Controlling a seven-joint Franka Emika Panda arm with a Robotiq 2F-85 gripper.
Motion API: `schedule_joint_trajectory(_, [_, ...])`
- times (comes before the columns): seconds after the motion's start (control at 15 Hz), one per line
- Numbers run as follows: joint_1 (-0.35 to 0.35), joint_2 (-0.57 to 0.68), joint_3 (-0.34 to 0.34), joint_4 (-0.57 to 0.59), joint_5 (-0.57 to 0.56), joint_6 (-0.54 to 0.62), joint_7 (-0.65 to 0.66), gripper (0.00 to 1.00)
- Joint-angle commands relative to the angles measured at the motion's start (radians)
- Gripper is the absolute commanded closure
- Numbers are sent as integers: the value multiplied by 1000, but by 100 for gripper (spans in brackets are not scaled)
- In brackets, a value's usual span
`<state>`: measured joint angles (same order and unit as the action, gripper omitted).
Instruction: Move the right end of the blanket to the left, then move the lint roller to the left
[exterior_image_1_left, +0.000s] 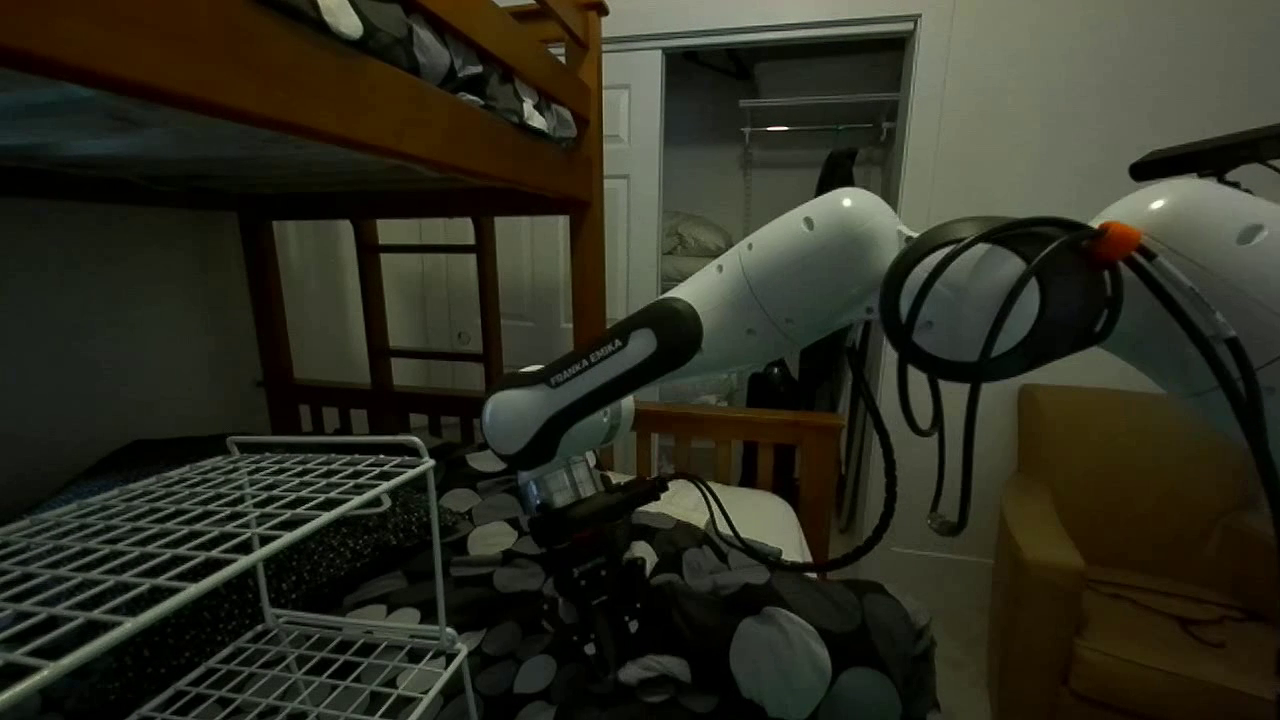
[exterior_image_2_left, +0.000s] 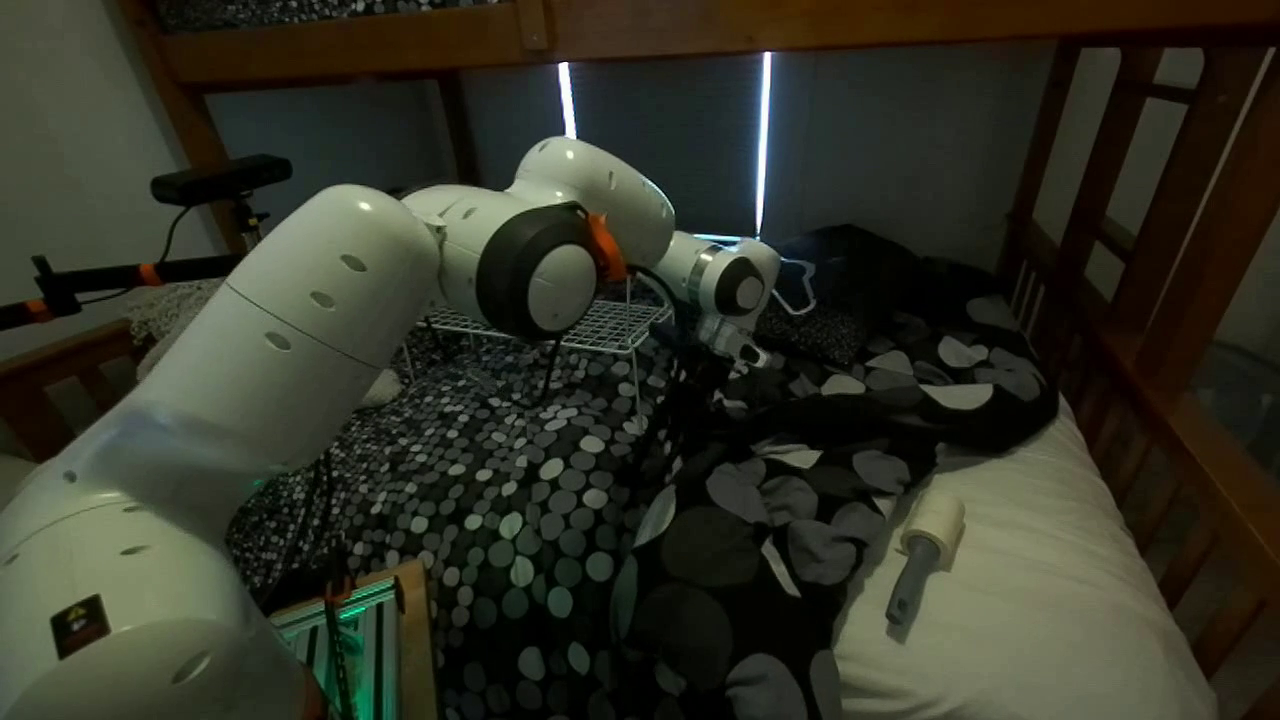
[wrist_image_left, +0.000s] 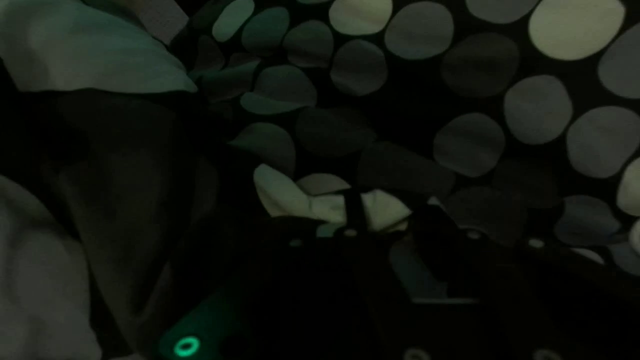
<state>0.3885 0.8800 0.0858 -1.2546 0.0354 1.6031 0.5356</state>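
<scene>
The dark blanket with black, grey and white rounded spots (exterior_image_2_left: 720, 540) covers much of the bed. It also shows in an exterior view (exterior_image_1_left: 780, 650) and in the wrist view (wrist_image_left: 470, 145). Its right part is bunched in folds, with bare pale sheet to the right. The lint roller (exterior_image_2_left: 920, 562), pale with a grey handle, lies on that sheet, apart from the blanket. My gripper (exterior_image_1_left: 600, 650) points down into the blanket's folds. In the wrist view my gripper (wrist_image_left: 395, 225) is very dark, with folded cloth around and between its fingers; whether they grip it cannot be told.
A white wire rack (exterior_image_1_left: 437, 550) stands on the bed beside the gripper. The pale sheet (exterior_image_2_left: 1050, 600) runs to the wooden bed rail (exterior_image_2_left: 1200, 430). The upper bunk (exterior_image_1_left: 400, 140) overhangs the bed. A tan armchair (exterior_image_1_left: 1040, 560) stands beyond the bed.
</scene>
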Motion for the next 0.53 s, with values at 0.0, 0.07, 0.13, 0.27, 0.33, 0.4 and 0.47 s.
schedule_joint_trajectory(0.0, [-17, -151, 41, -138, 59, 112, -28, 33])
schedule_joint_trajectory(0.07, [-23, -187, 48, -164, 70, 146, -39, 25])
schedule_joint_trajectory(0.13, [-25, -217, 55, -183, 84, 168, -42, 16])
schedule_joint_trajectory(0.27, [-25, -279, 48, -223, 88, 220, -57, 2])
schedule_joint_trajectory(0.33, [-24, -308, 35, -241, 63, 232, -66, 0])
schedule_joint_trajectory(0.4, [-18, -335, 21, -259, 29, 237, -64, 0])
schedule_joint_trajectory(0.47, [-21, -358, 8, -271, -10, 220, -80, 0])
